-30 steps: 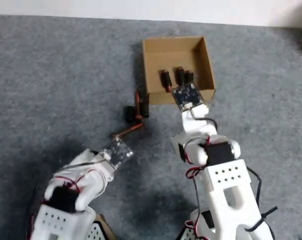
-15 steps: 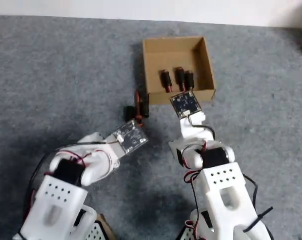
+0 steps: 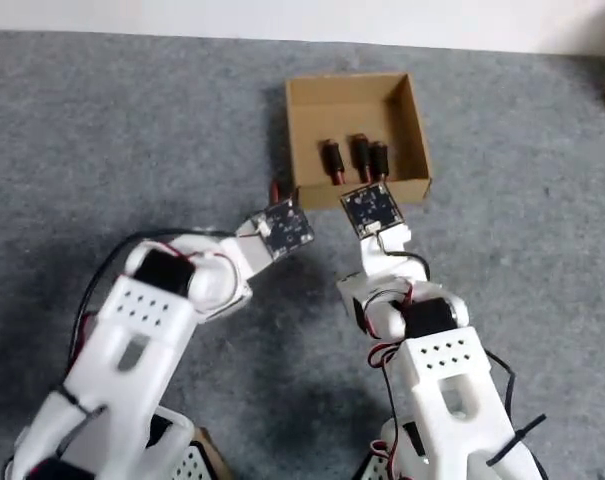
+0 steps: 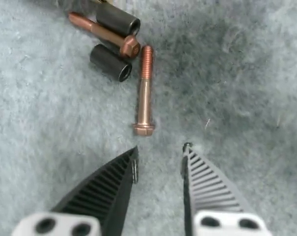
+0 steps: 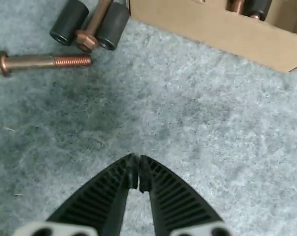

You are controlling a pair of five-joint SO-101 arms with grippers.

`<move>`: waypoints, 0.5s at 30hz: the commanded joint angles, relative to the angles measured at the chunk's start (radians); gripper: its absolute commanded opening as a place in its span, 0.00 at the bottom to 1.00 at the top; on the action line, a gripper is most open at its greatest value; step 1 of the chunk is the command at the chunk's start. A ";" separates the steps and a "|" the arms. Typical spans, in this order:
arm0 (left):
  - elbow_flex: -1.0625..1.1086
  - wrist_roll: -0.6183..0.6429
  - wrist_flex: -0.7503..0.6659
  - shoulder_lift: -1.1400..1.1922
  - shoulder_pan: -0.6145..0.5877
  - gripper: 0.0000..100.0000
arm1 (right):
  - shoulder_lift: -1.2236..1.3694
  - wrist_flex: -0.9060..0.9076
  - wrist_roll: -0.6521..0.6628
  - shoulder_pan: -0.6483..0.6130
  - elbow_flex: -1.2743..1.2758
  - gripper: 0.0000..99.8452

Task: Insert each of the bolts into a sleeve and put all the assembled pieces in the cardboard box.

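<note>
**Left arm lines up on loose bolt as right arm waits by the box**

The left gripper [image 4: 160,148] hangs over the grey carpet [image 4: 236,73] with its jaws partly open and nothing between them. A loose bolt [image 4: 144,91] lies flat just ahead of its fingertips. The bolt's long axis runs nearly straight away from the gripper, with the hexagonal head at the near end and the threaded tip pointing away. The head sits ahead of one fingertip rather than ahead of the middle of the gap, so a small sideways correction looks necessary before the jaws can straddle the shank. Closing across the shank, not along it, seems the sounder grip.

Just beyond the threaded tip lie two dark sleeves [image 4: 110,62] with a second bolt [image 4: 104,33] between them, its head almost touching the loose bolt's tip.

The right gripper [image 5: 137,162] is pressed closed and empty over bare carpet. The front wall of the cardboard box [image 5: 212,29] stands ahead of it, and the loose bolt lies crosswise and farther off to one side, so the left arm is clearly the nearer. What appear to be three assembled pieces [image 3: 360,155] rest inside the box, though the high view is too distant to be sure of each.
</note>
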 commanded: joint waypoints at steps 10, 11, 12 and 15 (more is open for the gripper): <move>-0.168 0.034 -0.037 0.225 0.008 0.15 | -0.022 -0.048 -0.002 -0.013 0.016 0.01; -0.166 0.035 -0.049 0.243 0.007 0.15 | -0.022 -0.051 -0.002 -0.012 0.018 0.01; -0.166 0.041 -0.061 0.262 0.007 0.15 | -0.022 -0.051 -0.002 -0.012 0.018 0.01; -0.166 0.052 -0.083 0.314 0.007 0.15 | -0.022 -0.051 -0.002 -0.012 0.018 0.01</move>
